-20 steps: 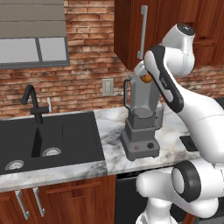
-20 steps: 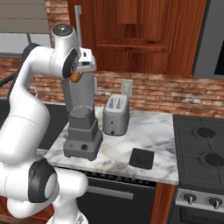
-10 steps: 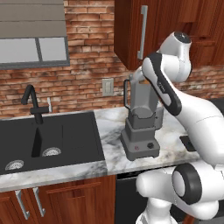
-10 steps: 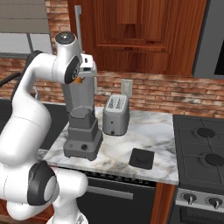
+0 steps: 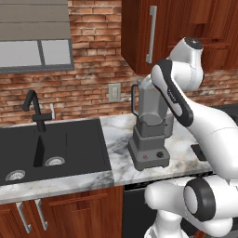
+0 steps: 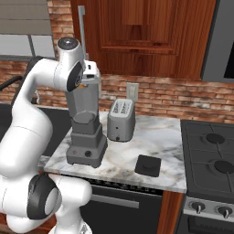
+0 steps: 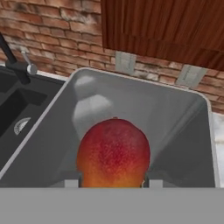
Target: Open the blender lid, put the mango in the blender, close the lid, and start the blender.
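Hand view: the gripper [image 7: 112, 183] is clamped on the mango [image 7: 113, 152], right over the blender [image 7: 175, 113] and its open jar. Right base view catches the blender lid [image 6: 148, 165] (on the counter, beside the toaster [image 6: 121, 119]).

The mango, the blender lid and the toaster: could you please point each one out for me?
mango [image 7: 113, 151], hand view, middle of its red skin.
blender lid [image 6: 148, 165], right base view, centre of the cap lying on the counter.
toaster [image 6: 120, 121], right base view, front face.
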